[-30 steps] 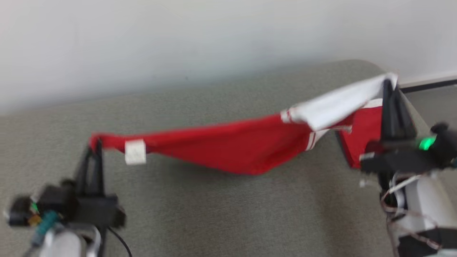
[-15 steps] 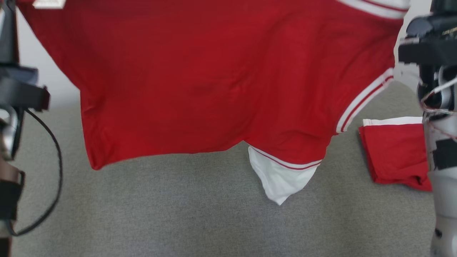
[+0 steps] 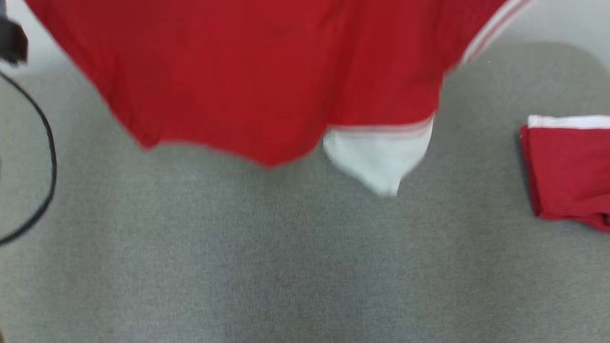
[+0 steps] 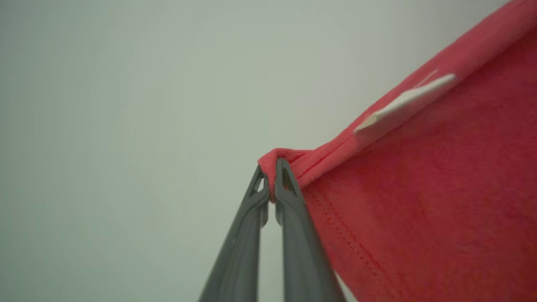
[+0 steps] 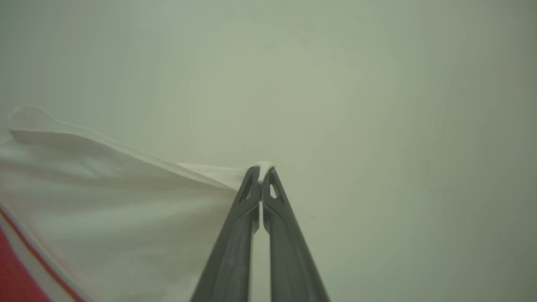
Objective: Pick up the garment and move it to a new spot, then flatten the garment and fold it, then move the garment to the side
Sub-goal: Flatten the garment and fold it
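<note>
The garment [image 3: 267, 81] is a red shirt with white, red-striped sleeve ends. It hangs spread out across the top of the head view, above the grey surface [image 3: 286, 267], with a white sleeve end [image 3: 381, 157] dangling lowest. My left gripper [image 4: 272, 178] is shut on a red hem corner of the garment [image 4: 419, 201], near a white label [image 4: 402, 105]. In the right wrist view my right gripper [image 5: 261, 178] is shut on a white edge of the garment [image 5: 105, 209].
A second red garment [image 3: 567, 171] with a white edge lies folded on the grey surface at the right. A black cable [image 3: 43, 157] loops at the left edge. A pale wall [image 3: 562, 24] stands behind the surface.
The garment went from stretched low between the grippers to hanging high as a spread sheet. The head view has shifted since half a second ago, and both grippers have left it.
</note>
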Robot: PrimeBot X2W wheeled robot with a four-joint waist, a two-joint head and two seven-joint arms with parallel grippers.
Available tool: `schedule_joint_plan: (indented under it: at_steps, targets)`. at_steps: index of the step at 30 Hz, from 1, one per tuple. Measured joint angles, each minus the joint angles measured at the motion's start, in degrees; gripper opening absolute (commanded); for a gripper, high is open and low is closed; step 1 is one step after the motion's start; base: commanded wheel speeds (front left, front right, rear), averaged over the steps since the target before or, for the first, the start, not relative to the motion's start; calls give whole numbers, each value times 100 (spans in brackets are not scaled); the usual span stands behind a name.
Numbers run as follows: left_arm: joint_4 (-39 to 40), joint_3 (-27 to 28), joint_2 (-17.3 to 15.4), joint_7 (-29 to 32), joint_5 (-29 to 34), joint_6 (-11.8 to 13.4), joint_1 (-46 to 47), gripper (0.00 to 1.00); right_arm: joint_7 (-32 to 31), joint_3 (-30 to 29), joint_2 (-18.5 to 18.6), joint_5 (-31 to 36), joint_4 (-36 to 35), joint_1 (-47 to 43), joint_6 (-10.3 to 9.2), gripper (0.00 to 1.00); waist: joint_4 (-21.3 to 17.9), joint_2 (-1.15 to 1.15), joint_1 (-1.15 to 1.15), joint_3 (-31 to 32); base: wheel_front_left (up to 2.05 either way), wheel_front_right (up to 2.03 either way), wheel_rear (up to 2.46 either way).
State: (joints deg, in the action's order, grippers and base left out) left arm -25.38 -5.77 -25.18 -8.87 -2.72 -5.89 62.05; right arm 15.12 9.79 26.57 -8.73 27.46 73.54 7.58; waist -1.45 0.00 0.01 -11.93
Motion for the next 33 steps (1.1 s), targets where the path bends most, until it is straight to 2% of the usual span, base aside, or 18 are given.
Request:
schedule_joint_plan:
  at_steps: [5, 9, 13, 16, 21, 26, 29, 30, 33]
  targets:
    - [-412, -324, 54, -172, 460, 209, 995, 0, 0, -42, 452, 487, 688, 1330, 5, 0, 87, 1, 1, -703, 0, 0, 0]
    - [-532, -339, 41, -402, 631, 441, 1965, 0, 3, -214, 499, 724, 873, 2190, 8, 0, 186, 1, 1, -1235, 0, 0, 0]
    - [-689, -347, 80, -565, 639, 539, 2382, 0, 3, -319, 465, 834, 901, 2353, 7, 0, 290, 1, 1, -1699, 0, 0, 0]
    - [-872, -368, 189, -603, 583, 594, 2313, 0, 2, -346, 472, 839, 888, 2214, 7, 0, 373, 1, 1, -2005, 0, 0, 0]
    - [-868, -218, 544, -626, 225, 840, 1654, 0, 2, -659, 539, 411, 537, 1401, 15, 0, 507, 2, 1, -2432, 0, 0, 0]
    - [-467, -80, 847, -624, -103, 943, 393, 0, 0, -730, 673, -64, -233, -188, 13, 0, 613, 1, 0, -2682, 0, 0, 0]
    - [-205, 70, 1082, -624, -302, 981, -445, 0, 0, -1016, 557, -348, -722, -1313, 14, 0, 628, 1, 0, -2652, 0, 0, 0]
    - [-205, 70, 1082, -624, -302, 981, -445, 0, 0, -1016, 557, -348, -722, -1313, 14, 0, 628, 1, 0, -2652, 0, 0, 0]
    - [-14, 233, 1301, -623, -400, 982, -1245, 0, 0, -1355, 243, -532, -1132, -2318, 13, 0, 622, 0, -2, -2538, 0, 0, 0]
